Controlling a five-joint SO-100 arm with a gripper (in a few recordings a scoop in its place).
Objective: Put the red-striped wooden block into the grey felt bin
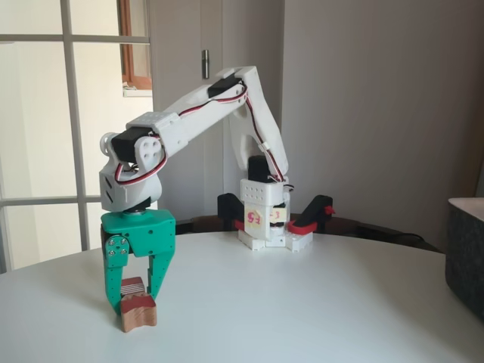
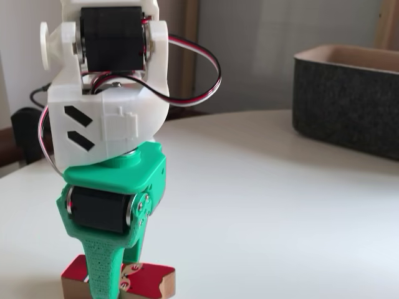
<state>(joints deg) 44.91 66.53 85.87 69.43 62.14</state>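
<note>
White arm [image 1: 219,106] folded forward from its base, wrist bent so the green gripper [image 1: 138,299] points straight down at the table [image 1: 302,302]. Jaws narrowly parted, straddling one block [image 1: 140,311] that rests on the table at the front left of a fixed view; the fingers [image 2: 103,268] appear to touch its sides, though a firm grip cannot be confirmed. Block lies flat, long axis roughly front–back, red face up and striped face upward-rear. One bin [image 2: 346,99] stands well apart at the right, upright and open.
</note>
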